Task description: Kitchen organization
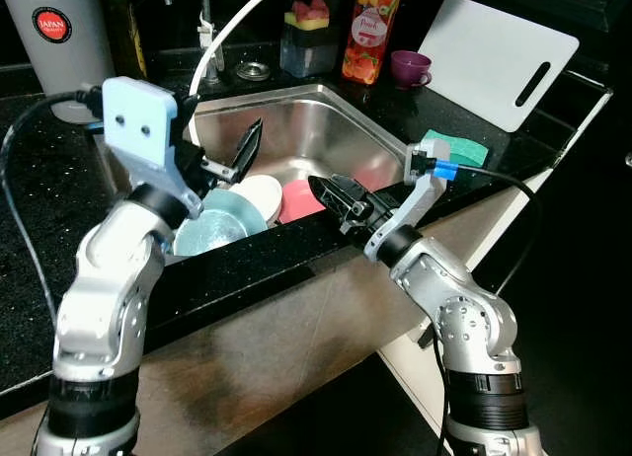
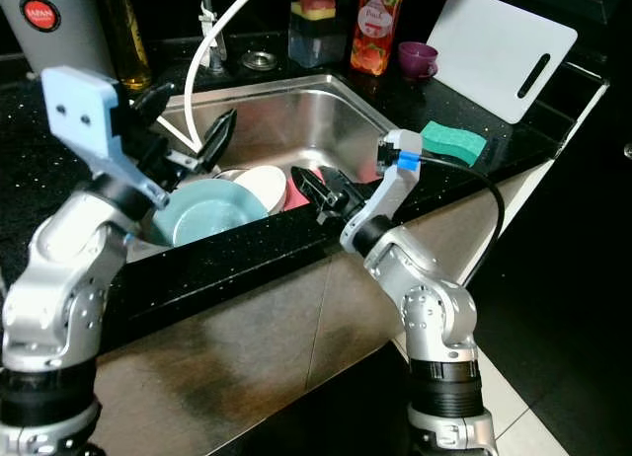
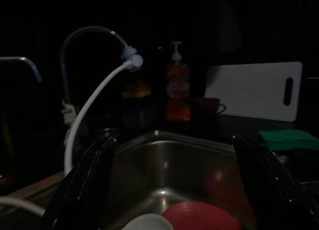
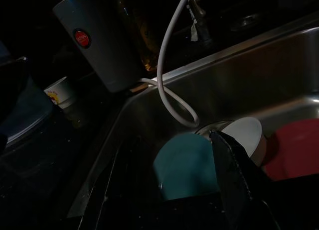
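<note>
A steel sink point(image 1: 326, 125) holds a light blue plate point(image 1: 212, 229), a white bowl point(image 1: 263, 191) and a red plate point(image 1: 296, 201), all leaning together near its front wall. My left gripper point(image 1: 219, 130) hovers open above the blue plate and white bowl with nothing between its fingers. In the left wrist view its fingers point(image 3: 84, 185) frame the basin, with the red plate point(image 3: 204, 217) below. My right gripper point(image 1: 328, 191) stands open at the sink's front edge, beside the red plate. The right wrist view looks past its fingers point(image 4: 232, 165) at the blue plate point(image 4: 184, 165).
A white hose point(image 1: 232, 27) loops from the tap into the sink. On the black counter stand a grey flask point(image 1: 64, 41), an orange soap bottle point(image 1: 370, 27), a purple cup point(image 1: 410, 68), a green sponge point(image 1: 459, 148) and a white cutting board point(image 1: 499, 56).
</note>
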Controlling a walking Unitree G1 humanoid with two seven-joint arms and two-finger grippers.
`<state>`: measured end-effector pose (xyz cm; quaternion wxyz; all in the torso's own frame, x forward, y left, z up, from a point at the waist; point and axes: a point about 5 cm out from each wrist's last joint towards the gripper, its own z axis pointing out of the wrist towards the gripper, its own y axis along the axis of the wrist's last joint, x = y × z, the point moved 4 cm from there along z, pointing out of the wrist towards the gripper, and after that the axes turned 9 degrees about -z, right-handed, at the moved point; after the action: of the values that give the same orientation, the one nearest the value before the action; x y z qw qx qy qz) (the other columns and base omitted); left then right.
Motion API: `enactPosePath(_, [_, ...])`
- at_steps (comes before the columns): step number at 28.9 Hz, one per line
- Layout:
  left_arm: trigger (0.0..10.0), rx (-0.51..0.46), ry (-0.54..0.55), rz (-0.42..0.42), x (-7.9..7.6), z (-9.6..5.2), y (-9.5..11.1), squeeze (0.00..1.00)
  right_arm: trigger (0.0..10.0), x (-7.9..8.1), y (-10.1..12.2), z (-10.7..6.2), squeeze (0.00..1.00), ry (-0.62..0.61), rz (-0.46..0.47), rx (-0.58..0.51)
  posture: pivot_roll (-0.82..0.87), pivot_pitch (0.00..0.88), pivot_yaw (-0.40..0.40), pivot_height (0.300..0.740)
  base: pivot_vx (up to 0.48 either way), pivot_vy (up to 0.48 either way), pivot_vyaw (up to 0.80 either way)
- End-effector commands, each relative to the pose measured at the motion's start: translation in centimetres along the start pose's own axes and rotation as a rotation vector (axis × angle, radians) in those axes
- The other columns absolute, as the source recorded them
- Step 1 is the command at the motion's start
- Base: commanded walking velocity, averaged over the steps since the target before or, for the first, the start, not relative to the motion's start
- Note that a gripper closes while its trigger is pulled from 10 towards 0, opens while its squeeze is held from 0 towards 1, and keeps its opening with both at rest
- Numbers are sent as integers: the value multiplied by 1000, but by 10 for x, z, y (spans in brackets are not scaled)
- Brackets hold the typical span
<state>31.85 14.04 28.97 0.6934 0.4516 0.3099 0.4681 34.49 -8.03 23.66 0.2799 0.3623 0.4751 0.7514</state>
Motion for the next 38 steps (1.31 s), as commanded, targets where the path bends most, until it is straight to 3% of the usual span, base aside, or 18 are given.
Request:
enactPosePath(1, [10000,2,0,-12,-3,-1,0,0,10000,-6,-4,-2,0,-24,0,12,119,0,-65,740,0,0,0])
enactPosePath(6, [10000,43,72,-23,5,-15,-10,0,10000,-16,-5,-3,0,-78,9,9,122,0,-68,740,0,0,0])
enactPosePath(9, [10000,93,169,-23,15,-36,-22,0,10000,-32,-7,-5,0,-165,-17,19,129,0,-71,740,0,0,0])
enactPosePath(10, [10000,93,169,-23,15,-36,-22,0,10000,-32,-7,-5,0,-165,-17,19,129,0,-71,740,0,0,0])
enactPosePath(12, [10000,128,199,2,14,-48,-28,0,10000,-44,-9,-8,0,-211,-64,38,141,0,-75,740,0,0,0])
enactPosePath(15, [10000,140,206,12,13,-52,-30,0,10000,-49,-10,-10,0,-228,-87,46,147,0,-76,740,0,0,0])
enactPosePath(17, [10000,200,259,40,14,-68,-44,0,10000,-59,-11,-17,0,-269,-191,75,132,0,-71,740,0,0,0])
enactPosePath(28, [10000,229,308,14,20,-72,-54,0,10000,-65,-11,-25,0,-336,-237,77,109,0,-55,740,0,0,0])
enactPosePath(38, [10000,243,280,20,12,-69,-58,0,10000,-66,-11,-23,0,-343,-247,67,112,0,-49,740,-310,0,0])
